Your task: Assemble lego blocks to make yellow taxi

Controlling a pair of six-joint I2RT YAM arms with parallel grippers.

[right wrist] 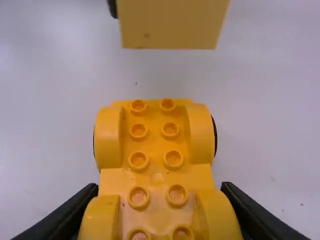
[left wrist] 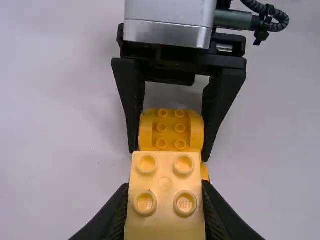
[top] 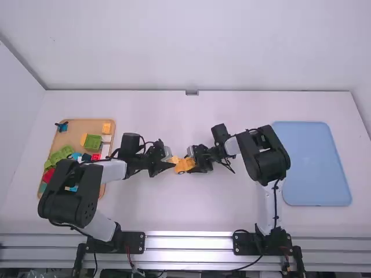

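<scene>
In the high view, my left gripper (top: 168,164) and my right gripper (top: 192,161) face each other mid-table around the yellow car base (top: 184,165). The left wrist view has my left gripper (left wrist: 165,210) shut on a light yellow block (left wrist: 165,180), studs showing, with the car base (left wrist: 171,129) between the other arm's fingers behind it. My right gripper (right wrist: 159,212) is shut on the studded car base (right wrist: 154,130) in the right wrist view. The yellow block (right wrist: 172,25) appears beyond its far end, apart from it there.
At the left, an orange-brown tray (top: 87,127) holds several loose pieces, including a green block (top: 92,143), a red block (top: 95,157) and a yellow block (top: 106,127); the left arm reaches over it. A blue tray (top: 313,165) lies at the right.
</scene>
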